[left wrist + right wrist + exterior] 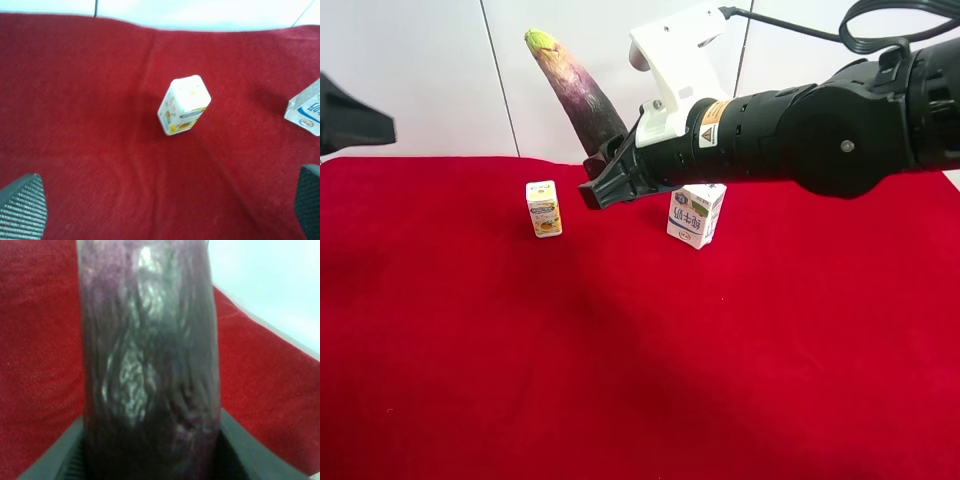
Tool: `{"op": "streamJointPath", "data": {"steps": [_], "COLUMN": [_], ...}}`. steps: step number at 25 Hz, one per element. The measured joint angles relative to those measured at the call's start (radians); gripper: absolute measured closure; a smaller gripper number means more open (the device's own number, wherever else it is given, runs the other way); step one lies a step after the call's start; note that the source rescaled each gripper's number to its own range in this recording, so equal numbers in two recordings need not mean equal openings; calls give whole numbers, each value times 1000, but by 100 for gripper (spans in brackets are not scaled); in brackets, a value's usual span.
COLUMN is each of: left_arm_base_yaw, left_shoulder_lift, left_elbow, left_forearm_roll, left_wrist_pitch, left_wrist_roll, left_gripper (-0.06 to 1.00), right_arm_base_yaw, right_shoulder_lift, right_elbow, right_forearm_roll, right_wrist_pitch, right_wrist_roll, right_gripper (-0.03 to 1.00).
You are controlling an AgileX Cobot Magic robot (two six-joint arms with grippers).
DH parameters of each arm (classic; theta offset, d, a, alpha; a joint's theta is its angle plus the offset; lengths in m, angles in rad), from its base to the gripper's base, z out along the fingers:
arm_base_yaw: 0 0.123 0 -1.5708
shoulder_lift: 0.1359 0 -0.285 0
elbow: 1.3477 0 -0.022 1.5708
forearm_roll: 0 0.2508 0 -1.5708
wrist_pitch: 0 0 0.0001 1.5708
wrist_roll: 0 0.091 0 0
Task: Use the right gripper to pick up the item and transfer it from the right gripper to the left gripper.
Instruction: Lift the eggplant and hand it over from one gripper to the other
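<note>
The long dark purple eggplant [582,95] with its yellow-green stem end up is held in the air, tilted, well above the red cloth. My right gripper [600,178], on the black arm with the white housing, is shut on its lower end. In the right wrist view the eggplant [150,360] fills the frame between the two fingers [55,460]. My left gripper [165,210] is open and empty above the cloth, its pads [22,207] wide apart. Only a black part of the left arm [350,120] shows at the exterior high view's left edge.
A small yellow-white carton [544,208] stands on the red cloth [620,350]; it also shows in the left wrist view [183,105]. A white milk carton [696,214] stands behind the right arm, its corner in the left wrist view [306,107]. A white wall is behind.
</note>
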Motion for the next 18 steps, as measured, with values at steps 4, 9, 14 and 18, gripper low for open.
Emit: {"op": "streamJointPath", "data": {"steps": [4, 9, 14, 18], "left_arm_base_yaw": [-97, -239, -383, -459], "left_shoulder_lift": [71, 119, 125, 147], "left_elbow": [-34, -36, -52, -106], "left_forearm_roll": [-4, -5, -5, -6], "left_wrist_pitch": [-42, -152, -242, -255], "left_wrist_roll": [-2, -21, -54, -72], "left_gripper": [-6, -6, -6, -6], "right_arm_base_yaw": [0, 0, 0, 0], "right_shoulder_lift": [0, 0, 0, 0], "right_elbow": [0, 0, 0, 0], "right_forearm_roll": [0, 0, 0, 0], "right_wrist_pitch": [0, 1, 1, 1], "right_wrist_roll": [0, 0, 0, 1], "right_gripper": [96, 96, 96, 96]}}
